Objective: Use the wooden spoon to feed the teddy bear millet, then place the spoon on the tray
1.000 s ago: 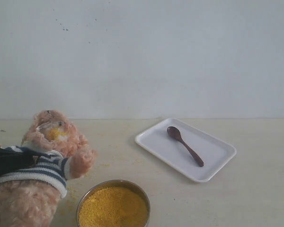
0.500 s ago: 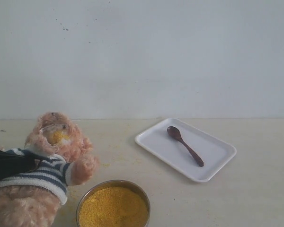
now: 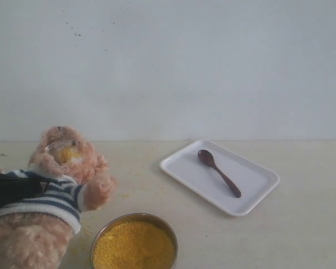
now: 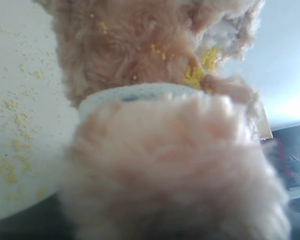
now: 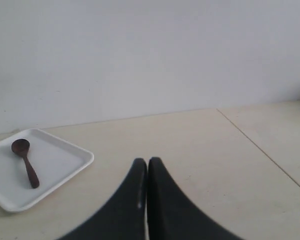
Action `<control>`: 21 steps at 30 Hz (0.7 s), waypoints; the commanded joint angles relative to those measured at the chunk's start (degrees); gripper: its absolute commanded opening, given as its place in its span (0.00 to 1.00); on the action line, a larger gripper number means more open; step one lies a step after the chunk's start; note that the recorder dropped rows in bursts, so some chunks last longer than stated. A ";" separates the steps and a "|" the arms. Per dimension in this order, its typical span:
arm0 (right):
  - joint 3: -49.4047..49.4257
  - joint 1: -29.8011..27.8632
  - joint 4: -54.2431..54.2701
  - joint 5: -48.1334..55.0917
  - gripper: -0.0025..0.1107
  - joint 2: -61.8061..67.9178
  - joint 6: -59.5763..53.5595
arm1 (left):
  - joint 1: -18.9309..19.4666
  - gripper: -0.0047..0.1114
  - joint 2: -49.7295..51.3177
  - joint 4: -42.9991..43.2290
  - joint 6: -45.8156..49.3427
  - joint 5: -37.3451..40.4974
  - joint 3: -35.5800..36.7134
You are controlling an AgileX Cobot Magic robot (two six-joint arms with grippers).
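fuzzy light-brown plush teddy bear close, blurred | bright yellow millet grains on fur, scattered on pale tabletop

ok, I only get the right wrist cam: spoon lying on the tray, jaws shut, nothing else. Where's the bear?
Observer: The teddy bear sits at the far left of the exterior view, tilted back, well apart from the tray.
Operator: Left arm on it?
Observer: Yes, the left gripper is clamped across its striped shirt.
Operator: Does it look fed?
Observer: Looks so: yellow millet is stuck to its muzzle.
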 commanded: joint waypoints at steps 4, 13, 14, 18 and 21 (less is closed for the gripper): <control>6.75 -0.03 1.61 -0.07 0.02 -0.23 0.00 | 0.20 0.08 -0.23 -1.29 8.29 -3.53 -0.62; 11.03 -0.03 3.73 -3.37 0.02 -0.23 0.77 | 0.20 0.08 -0.23 -1.29 8.29 -9.05 -1.35; 11.03 -0.03 4.40 -3.37 0.02 -0.23 1.18 | 0.20 0.08 -0.23 -1.29 8.29 -9.05 -1.35; 11.03 -0.03 6.96 -3.48 0.02 -0.23 1.31 | 0.20 0.08 -0.23 -1.29 9.82 -9.47 -1.33; 11.03 -0.03 6.96 -3.48 0.02 -0.23 1.31 | 0.20 0.08 -0.23 -1.29 9.82 -10.27 -1.33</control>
